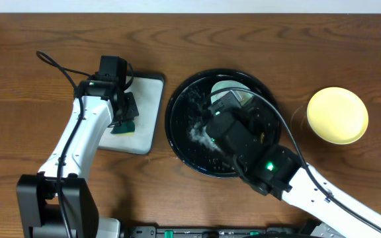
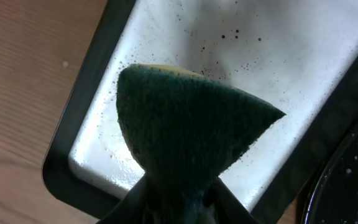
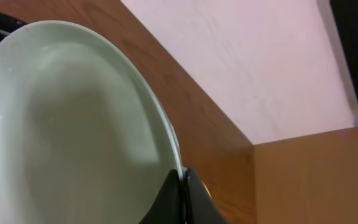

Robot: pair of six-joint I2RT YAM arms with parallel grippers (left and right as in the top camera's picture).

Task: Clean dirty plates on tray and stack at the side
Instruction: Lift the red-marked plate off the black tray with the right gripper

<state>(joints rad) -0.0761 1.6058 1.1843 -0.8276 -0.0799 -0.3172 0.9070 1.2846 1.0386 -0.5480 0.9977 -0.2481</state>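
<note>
1 mint-green plate, 1 yellow plate, 1 black tray, 1 white tray, 1 green sponge

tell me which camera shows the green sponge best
Left wrist: the sponge fills the frame, its dark green face clear above the white tray. Overhead shows only a small green patch beneath the left arm. Right wrist shows none of it.

The round black tray is shiny with white specks on it. A pale green plate is over it, pinched at its rim by the right gripper. The yellow plate lies flat on the brown table, well apart
</note>
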